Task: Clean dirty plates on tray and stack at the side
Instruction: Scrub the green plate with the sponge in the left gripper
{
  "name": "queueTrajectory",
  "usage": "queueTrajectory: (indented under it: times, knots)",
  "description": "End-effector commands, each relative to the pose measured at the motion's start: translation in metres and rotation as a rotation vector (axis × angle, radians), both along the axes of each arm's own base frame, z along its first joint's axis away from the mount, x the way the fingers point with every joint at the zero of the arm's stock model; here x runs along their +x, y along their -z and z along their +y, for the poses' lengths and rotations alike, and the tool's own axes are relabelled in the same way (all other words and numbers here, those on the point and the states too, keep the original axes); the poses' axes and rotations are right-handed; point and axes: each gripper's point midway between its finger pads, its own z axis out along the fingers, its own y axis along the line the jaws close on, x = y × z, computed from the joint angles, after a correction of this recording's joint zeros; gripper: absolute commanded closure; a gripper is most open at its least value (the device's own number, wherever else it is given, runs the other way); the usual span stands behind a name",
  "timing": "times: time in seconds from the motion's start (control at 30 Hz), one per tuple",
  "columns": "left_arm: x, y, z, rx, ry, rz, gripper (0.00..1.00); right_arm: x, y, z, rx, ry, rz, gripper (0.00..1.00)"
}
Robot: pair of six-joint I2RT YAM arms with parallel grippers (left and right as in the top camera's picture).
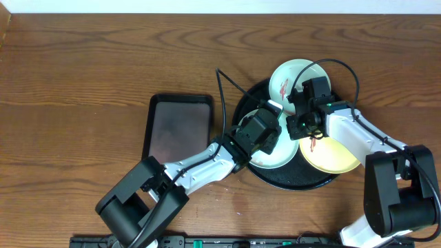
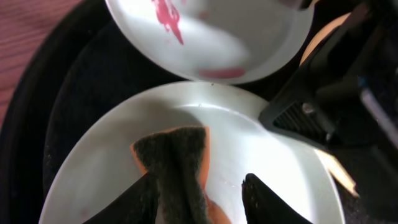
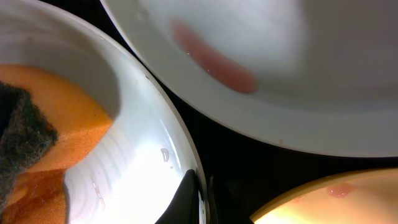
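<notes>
The small rectangular tray (image 1: 178,127) lies bare at 9 o'clock of the round black tray (image 1: 289,180), which holds all three dirty plates. The left gripper (image 2: 199,196) is open just above an orange sponge (image 2: 174,162), dark scrub side up, lying flat on the pale plate (image 2: 261,155) at the tray's 8 o'clock. So the scrubbing step is in hand, on the first plate. The right gripper (image 3: 198,199) has its jaws nearly together on that plate's rim at 3 o'clock, apparently steadying it. The second pale plate (image 1: 293,76) at 12 o'clock and the yellow plate (image 1: 334,157) at 4 o'clock both show red smears – not yet wiped. Next, I judge, the sponge must sweep the dish, then the plate goes beside the tray.
</notes>
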Motion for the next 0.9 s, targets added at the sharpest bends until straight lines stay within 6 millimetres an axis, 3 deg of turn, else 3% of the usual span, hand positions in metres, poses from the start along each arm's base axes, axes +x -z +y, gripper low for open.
queueTrajectory:
  times: [0.0,0.1,0.4,0.67,0.87]
  knots:
    - [0.006,0.016,0.004,0.050,-0.010,0.004,0.54,-0.002,0.002,0.002,-0.001,-0.012,0.014,0.97]
    - [0.003,0.036,0.007,0.085,-0.010,0.035,0.54,-0.003,0.002,0.002,-0.002,-0.012,0.017,0.97]
    - [0.002,0.041,0.009,0.096,-0.009,0.043,0.59,-0.003,0.002,0.002,-0.002,-0.012,0.017,0.98]
    - [-0.001,0.042,0.004,0.062,-0.010,0.069,0.92,-0.003,0.002,0.002,-0.002,-0.012,0.017,0.98]
    - [-0.013,0.057,0.019,0.024,-0.189,0.225,0.92,-0.003,0.002,0.002,-0.002,-0.012,0.017,0.98]
